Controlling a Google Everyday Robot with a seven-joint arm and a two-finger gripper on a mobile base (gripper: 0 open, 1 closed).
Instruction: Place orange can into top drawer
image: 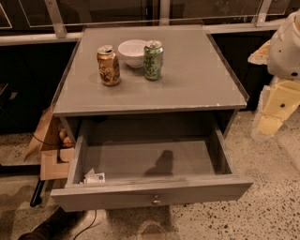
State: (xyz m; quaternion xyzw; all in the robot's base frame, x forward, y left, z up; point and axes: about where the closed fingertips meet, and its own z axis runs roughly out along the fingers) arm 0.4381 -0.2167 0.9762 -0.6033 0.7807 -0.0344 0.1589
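Grey cabinet top (187,89), orange can (108,65), white bowl (131,51), green can (153,59) standing on it (cans upright), gripper (274,112) off its right side

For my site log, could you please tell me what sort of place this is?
Probably an office or lab interior: speckled polished floor, glazed partition with metal frames, a grey wooden cabinet with its wide shallow top drawer open. The robot's tool hangs beside it, at the right edge.

Right of the cabinet (187,89) I see my arm (287,47), a rounded white shell with small dark dots, and my gripper (271,121), cream-yellow and blocky with one dark dot.
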